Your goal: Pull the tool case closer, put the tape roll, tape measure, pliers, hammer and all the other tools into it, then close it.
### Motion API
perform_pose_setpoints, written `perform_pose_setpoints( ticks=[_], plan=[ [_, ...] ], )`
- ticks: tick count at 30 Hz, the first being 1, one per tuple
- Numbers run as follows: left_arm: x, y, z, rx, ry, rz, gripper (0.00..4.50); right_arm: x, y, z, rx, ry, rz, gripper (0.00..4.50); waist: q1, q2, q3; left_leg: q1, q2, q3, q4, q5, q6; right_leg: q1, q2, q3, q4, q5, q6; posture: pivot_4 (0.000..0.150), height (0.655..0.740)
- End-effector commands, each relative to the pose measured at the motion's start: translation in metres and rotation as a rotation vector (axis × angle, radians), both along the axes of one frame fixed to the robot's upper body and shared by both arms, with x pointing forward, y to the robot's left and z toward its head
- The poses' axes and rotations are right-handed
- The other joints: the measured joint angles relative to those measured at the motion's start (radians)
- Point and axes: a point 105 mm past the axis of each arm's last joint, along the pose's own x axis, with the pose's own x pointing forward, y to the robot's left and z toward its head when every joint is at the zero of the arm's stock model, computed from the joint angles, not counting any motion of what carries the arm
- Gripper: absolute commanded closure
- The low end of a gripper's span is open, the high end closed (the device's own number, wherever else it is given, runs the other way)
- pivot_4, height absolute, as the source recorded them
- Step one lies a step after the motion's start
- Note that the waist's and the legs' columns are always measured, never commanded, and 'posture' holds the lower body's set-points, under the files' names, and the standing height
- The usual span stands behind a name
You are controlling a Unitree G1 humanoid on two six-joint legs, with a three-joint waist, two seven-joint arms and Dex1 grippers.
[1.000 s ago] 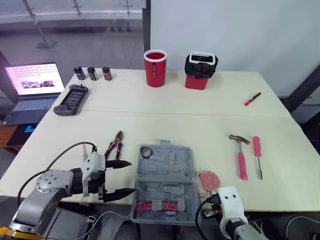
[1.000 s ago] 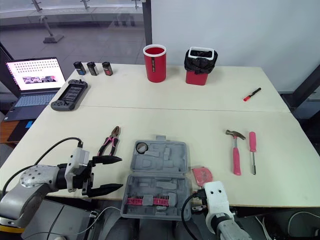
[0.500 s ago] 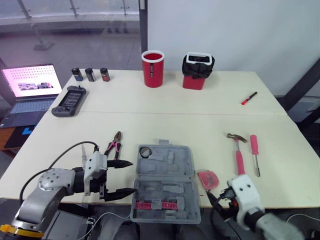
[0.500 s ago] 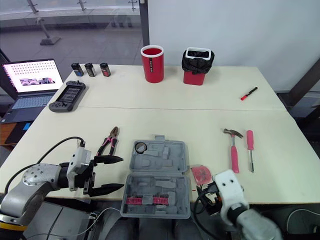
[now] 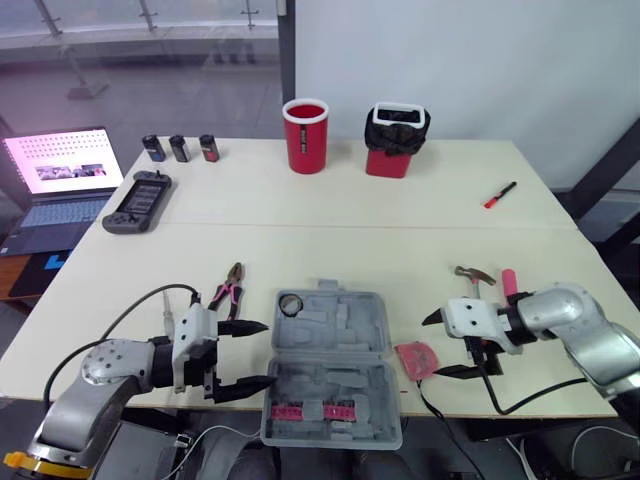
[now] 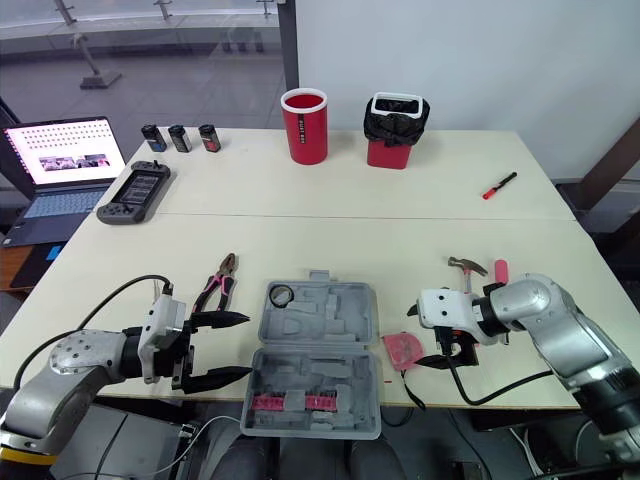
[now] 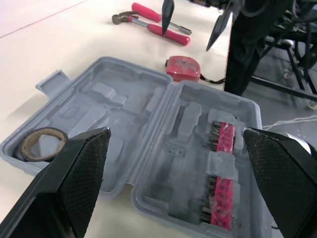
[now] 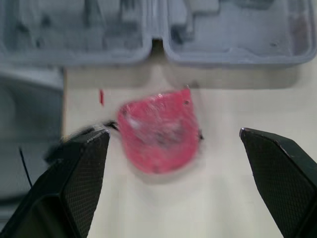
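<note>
Grey plastic tool case lies open at near table edge, tape roll seated in it. Red tape measure just beside case; right gripper spread, facing it. We judge its pick in hand; next: straddle, pinch. Left gripper spread beside case. Pliers, hammer outside; nothing blocks.

1. The tool case was grey, with a pink strip of bits in its near half.
2. The tape measure was pinkish red; the tape roll looked dark brown.
3. The hammer and the screwdriver had pink handles; the hammer's head was dark metal.
4. The pliers had pink-and-black grips.
5. The tabletop was pale cream.
6. The cup was red; the bin was red with a black liner and white rim.
7. The left hand and the right hand had black fingers.
</note>
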Motion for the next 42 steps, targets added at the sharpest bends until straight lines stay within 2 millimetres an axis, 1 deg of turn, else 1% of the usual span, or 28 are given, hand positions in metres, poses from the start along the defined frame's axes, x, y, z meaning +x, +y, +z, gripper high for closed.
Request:
perform_pose_setpoints(
  ticks=[1,4,9,12,19,22,23,24,27,29,31,32,33,35,36,37,38,39,42],
  plan=[
    [-0.003,0.002,0.009,-0.008,-0.046,0.019,0.0,0.003,0.003,-0.009,-0.045,0.0,0.119,0.06,0.001,0.0,0.0,0.0,0.0,0.0,0.0,0.0,0.0,0.0,0.0,0.0,0.0,0.0,0.0,0.15,0.7387],
    [-0.005,0.003,0.009,-0.007,-0.05,0.038,0.0,0.01,0.007,-0.016,-0.055,-0.023,0.176,0.06,0.001,0.0,0.0,0.0,0.0,0.0,0.001,0.0,0.0,0.001,0.0,0.0,0.0,0.0,0.0,0.15,0.7387],
    [-0.005,0.004,0.01,-0.006,-0.057,0.059,0.0,0.023,0.008,-0.025,-0.066,-0.042,0.197,0.06,0.001,0.001,0.001,0.002,0.0,0.0,0.003,0.0,-0.001,0.003,-0.001,0.0,0.0,0.001,-0.002,0.15,0.7387],
    [-0.006,0.005,0.011,-0.005,-0.059,0.066,0.0,0.023,0.001,-0.033,-0.108,-0.021,0.223,0.06,0.002,0.001,0.001,0.002,0.0,0.0,0.003,0.001,-0.001,0.004,-0.001,0.0,0.0,0.001,-0.002,0.15,0.7387],
    [-0.005,0.002,0.014,-0.001,-0.065,0.078,0.0,0.023,0.006,-0.042,-0.083,-0.005,0.244,0.06,-0.001,0.001,0.001,0.003,0.0,0.0,0.003,0.001,-0.001,0.004,0.0,0.0,0.001,0.001,-0.002,0.15,0.7387],
    [-0.005,0.001,0.014,-0.002,-0.064,0.08,0.0,0.024,0.009,-0.042,-0.067,-0.011,0.245,0.89,-0.001,0.001,0.001,0.004,0.0,0.0,0.003,0.001,-0.001,0.005,0.0,0.0,0.001,0.001,-0.002,0.15,0.7387],
    [-0.005,0.001,0.014,-0.002,-0.064,0.081,0.0,0.024,0.011,-0.041,-0.058,-0.009,0.244,1.37,-0.001,0.001,0.001,0.005,0.0,0.0,0.003,0.001,-0.001,0.006,0.0,0.0,0.001,0.001,-0.002,0.15,0.7387],
    [-0.005,0.001,0.014,-0.001,-0.063,0.082,0.0,0.023,0.011,-0.041,-0.054,-0.009,0.243,1.65,-0.001,0.001,0.001,0.005,0.0,0.0,0.003,0.001,-0.001,0.006,0.0,0.0,0.001,0.001,-0.002,0.15,0.7387],
    [-0.005,0.0,0.014,0.001,-0.062,0.083,0.0,0.023,0.013,-0.037,-0.033,-0.01,0.234,1.67,-0.001,0.001,0.001,0.007,0.0,0.0,0.003,0.001,-0.001,0.007,0.0,0.0,0.001,0.001,-0.003,0.15,0.7387],
    [-0.004,0.0,0.015,0.002,-0.062,0.083,0.0,0.021,0.013,-0.033,-0.031,-0.013,0.236,1.67,0.0,0.001,0.001,0.007,0.0,0.0,0.003,0.001,-0.001,0.007,0.0,0.0,0.001,0.001,-0.003,0.15,0.7387],
    [-0.004,0.001,0.015,0.004,-0.062,0.083,0.0,0.02,0.012,-0.023,-0.032,-0.034,0.236,1.67,0.0,0.001,0.001,0.006,0.0,0.0,0.003,0.001,-0.001,0.007,0.0,0.0,0.001,0.001,-0.002,0.15,0.7387],
    [-0.003,0.002,0.014,0.006,-0.063,0.086,0.0,0.02,0.011,-0.015,-0.032,-0.048,0.23,1.67,0.001,0.002,0.001,0.006,0.0,0.0,0.002,0.001,-0.001,0.007,0.0,0.001,0.001,0.001,-0.002,0.15,0.7387],
    [-0.002,0.004,0.014,0.009,-0.063,0.089,0.0,0.019,0.012,-0.005,-0.03,-0.056,0.217,1.67,0.002,0.003,0.001,0.006,0.0,0.0,0.002,0.001,-0.001,0.006,0.0,0.001,0.001,0.001,-0.002,0.15,0.7387],
    [0.001,0.009,0.014,0.017,-0.067,0.111,0.0,0.019,0.019,0.031,-0.007,-0.066,0.125,1.67,0.003,0.006,0.003,0.005,0.0,0.0,0.003,0.001,-0.001,0.005,-0.001,0.001,0.001,0.002,-0.002,0.15,0.7387],
    [0.004,0.012,0.014,0.017,-0.07,0.124,0.0,0.019,0.027,0.048,0.018,-0.062,0.073,1.67,0.003,0.006,0.004,0.004,-0.001,0.0,0.003,0.001,-0.001,0.004,-0.001,0.001,0.001,0.002,-0.002,0.15,0.7387],
    [0.007,0.014,0.015,0.016,-0.074,0.137,0.0,0.018,0.035,0.06,0.045,-0.058,0.035,1.67,-0.001,0.007,0.004,0.004,0.0,0.0,0.003,0.001,-0.001,0.004,-0.001,0.001,0.002,0.002,-0.002,0.15,0.7387],
    [0.01,0.017,0.016,0.019,-0.081,0.15,0.0,0.018,0.043,0.068,0.058,-0.06,0.005,1.67,-0.002,0.006,0.004,0.004,0.0,0.0,0.003,0.001,-0.001,0.004,0.0,0.001,0.002,0.002,-0.002,0.15,0.7387],
    [0.013,0.019,0.017,0.021,-0.085,0.158,0.0,0.018,0.048,0.072,0.064,-0.06,-0.017,1.67,-0.002,0.006,0.003,0.005,0.001,0.0,0.003,0.001,-0.001,0.004,0.001,0.001,0.003,0.002,-0.003,0.15,0.7387],
    [0.019,0.023,0.018,0.029,-0.1,0.169,0.0,0.028,0.053,0.065,-0.048,-0.092,-0.139,1.67,0.001,0.006,0.003,0.006,0.001,-0.002,0.002,0.001,-0.001,0.005,0.002,-0.001,0.003,0.0,-0.006,0.15,0.7387]
  ],
)
